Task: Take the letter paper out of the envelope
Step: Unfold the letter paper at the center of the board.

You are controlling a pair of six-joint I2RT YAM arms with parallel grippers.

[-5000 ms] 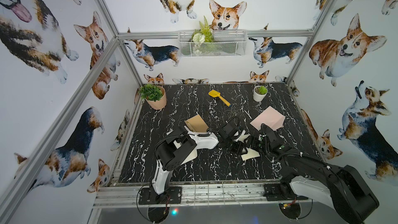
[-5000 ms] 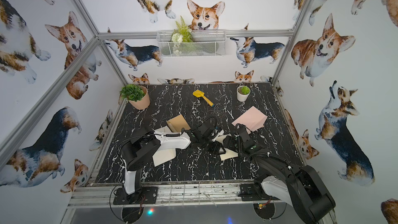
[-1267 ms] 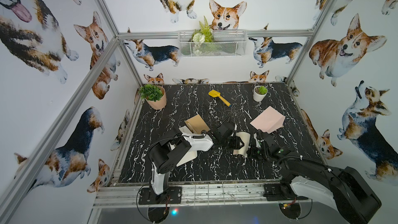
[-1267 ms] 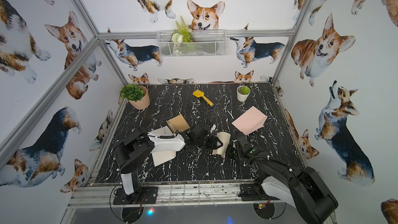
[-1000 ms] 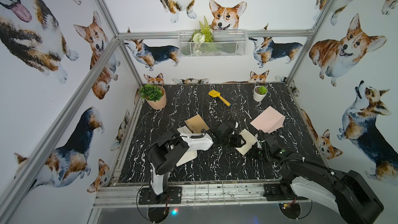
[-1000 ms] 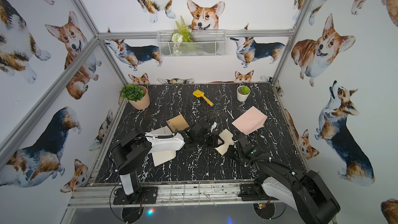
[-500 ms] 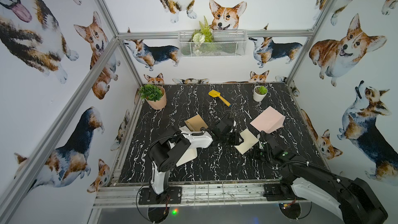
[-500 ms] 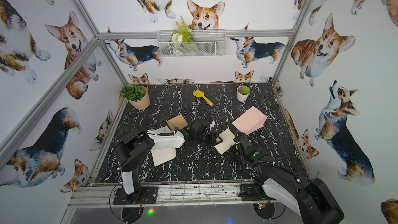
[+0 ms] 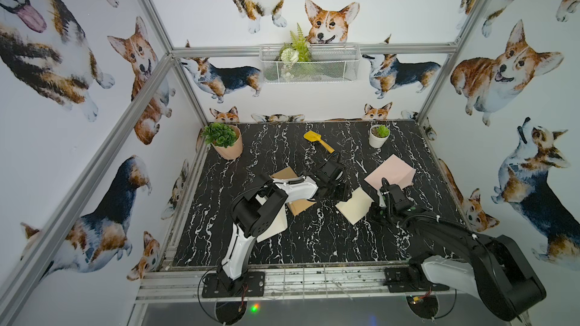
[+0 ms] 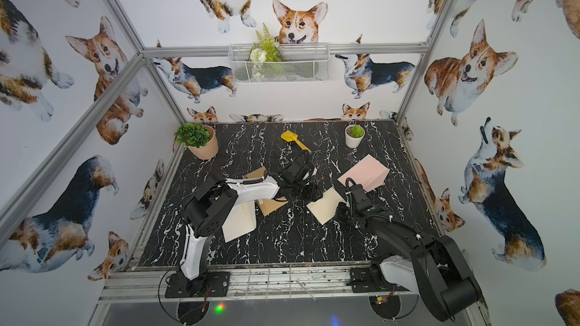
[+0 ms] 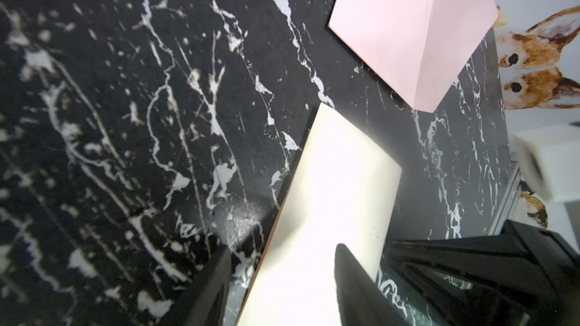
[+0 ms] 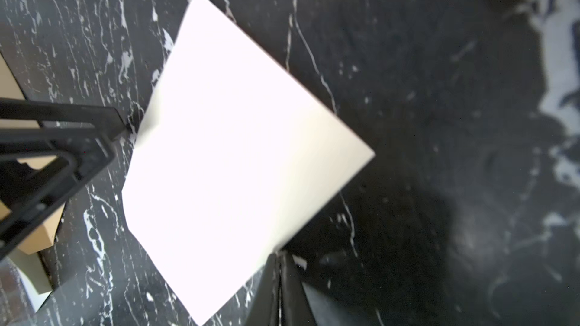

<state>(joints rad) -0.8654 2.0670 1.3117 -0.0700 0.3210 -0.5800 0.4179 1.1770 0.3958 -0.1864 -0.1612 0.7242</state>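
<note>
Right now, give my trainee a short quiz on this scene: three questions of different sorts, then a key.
1. True or false: the left gripper is shut tight.
2. Multiple choice: the sheet lying between the two arms is A) cream, B) pink, C) brown.
3. Short answer: which gripper is shut at the sheet's edge?

Key
1. False. Its fingers stand apart, one on each side of the sheet.
2. A.
3. The right gripper.
</note>
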